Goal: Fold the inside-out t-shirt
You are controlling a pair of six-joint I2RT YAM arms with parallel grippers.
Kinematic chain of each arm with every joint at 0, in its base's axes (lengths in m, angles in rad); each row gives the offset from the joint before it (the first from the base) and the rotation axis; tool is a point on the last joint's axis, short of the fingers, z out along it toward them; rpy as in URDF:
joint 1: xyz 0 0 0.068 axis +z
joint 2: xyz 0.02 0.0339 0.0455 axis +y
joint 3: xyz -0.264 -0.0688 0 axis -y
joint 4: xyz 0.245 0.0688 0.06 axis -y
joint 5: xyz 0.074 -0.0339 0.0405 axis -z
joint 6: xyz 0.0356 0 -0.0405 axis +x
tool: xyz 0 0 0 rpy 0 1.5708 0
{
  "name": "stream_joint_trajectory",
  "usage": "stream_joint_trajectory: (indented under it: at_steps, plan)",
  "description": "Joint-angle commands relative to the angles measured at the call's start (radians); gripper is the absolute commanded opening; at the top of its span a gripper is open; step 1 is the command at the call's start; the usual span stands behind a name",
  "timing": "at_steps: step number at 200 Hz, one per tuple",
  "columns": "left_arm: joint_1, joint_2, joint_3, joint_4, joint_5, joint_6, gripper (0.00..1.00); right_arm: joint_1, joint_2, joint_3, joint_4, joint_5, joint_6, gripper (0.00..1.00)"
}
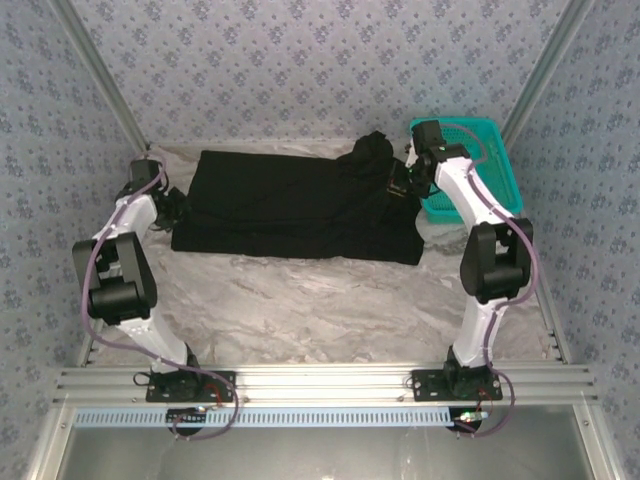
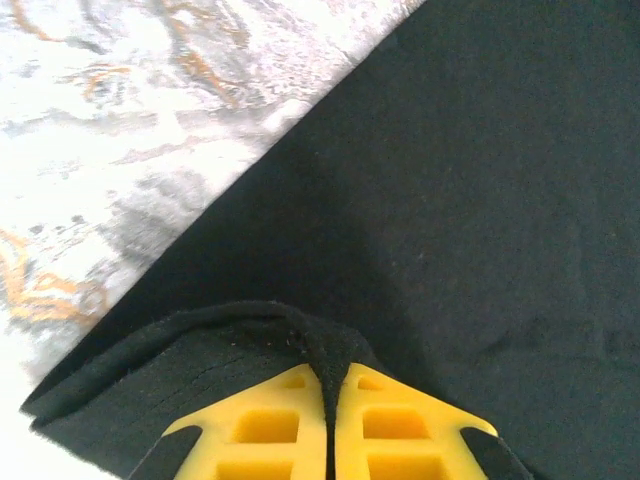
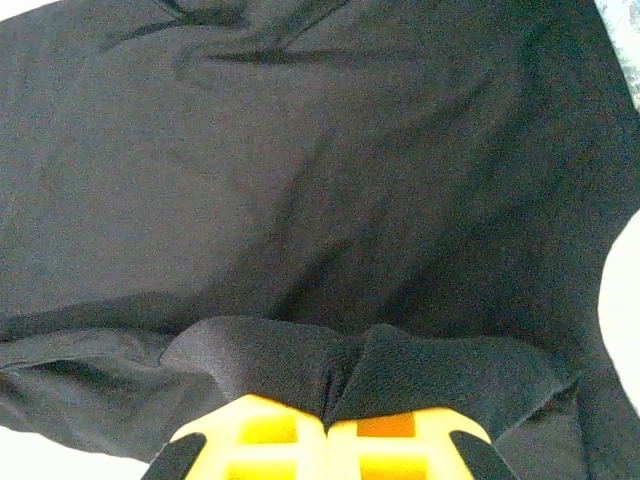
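Observation:
The black inside-out t-shirt [image 1: 290, 205] lies spread in a wide band across the far half of the table, plain black side up, with a raised bunch at its right end. My left gripper [image 1: 178, 208] is at the shirt's left edge, shut on a pinched fold of black cloth [image 2: 335, 375] between its yellow fingers [image 2: 260, 425]. My right gripper [image 1: 398, 183] is at the bunched right end, shut on a fold of the same shirt [image 3: 330, 375]. The black t-shirt [image 3: 300, 170] spreads out beyond its yellow fingers [image 3: 400, 430].
A teal mesh basket [image 1: 490, 160] stands at the back right, just behind the right arm. The marbled table surface [image 1: 320, 300] is bare in front of the shirt. Patterned walls close in the back and sides. A metal rail [image 1: 320, 380] runs along the near edge.

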Motion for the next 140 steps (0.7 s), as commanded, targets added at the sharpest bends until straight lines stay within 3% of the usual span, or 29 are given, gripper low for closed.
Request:
stream_joint_trajectory:
  at_steps: [1, 78, 140]
  plan:
    - [-0.016, 0.026, 0.059, 0.002, 0.009, 0.01, 0.08, -0.015, 0.012, 0.057, -0.06, 0.066, -0.043, 0.0]
    - [-0.059, 0.107, 0.174, -0.015, 0.003, 0.021, 0.08, -0.056, -0.017, 0.125, -0.124, 0.137, -0.078, 0.0]
    - [-0.062, 0.203, 0.243, -0.031, -0.031, 0.037, 0.1, -0.044, 0.116, 0.212, -0.047, 0.086, -0.048, 0.0]
